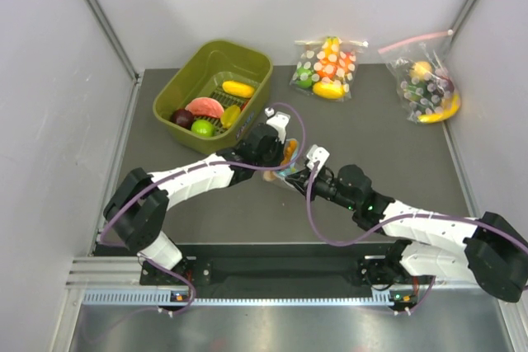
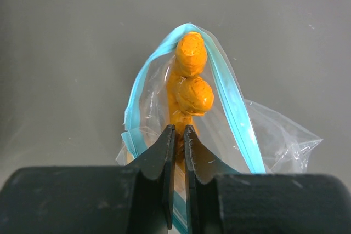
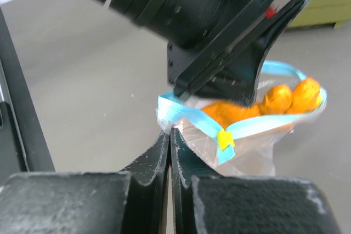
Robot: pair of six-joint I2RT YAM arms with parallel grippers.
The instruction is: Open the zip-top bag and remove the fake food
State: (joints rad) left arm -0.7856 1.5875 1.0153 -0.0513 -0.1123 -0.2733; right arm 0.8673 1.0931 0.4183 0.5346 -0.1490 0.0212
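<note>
Nearest us, the right hand (image 3: 170, 132) has its two dark fingers pressed flat together. We see them pinching the near lip of the zip-top bag (image 3: 249, 154) just under its light-blue zip strip (image 3: 186, 114), beside a small yellow slider (image 3: 225, 140). Opposite, the left hand (image 2: 179, 131) is closed to a thin slit in the bag's mouth, at the orange food, with a sliver of blue showing between its fingers. The strip bows out into a loop, so the mouth gapes. We find the fake food (image 2: 191, 78), lumpy orange pieces, standing in that mouth. The bag sits between our two hands at the middle of the dark tabletop (image 1: 388, 154). Beyond lies a green bin (image 1: 183, 80) of toy pieces. Farthest back are a dotted bag (image 1: 326, 68) and a second dotted bag (image 1: 429, 84).
</note>
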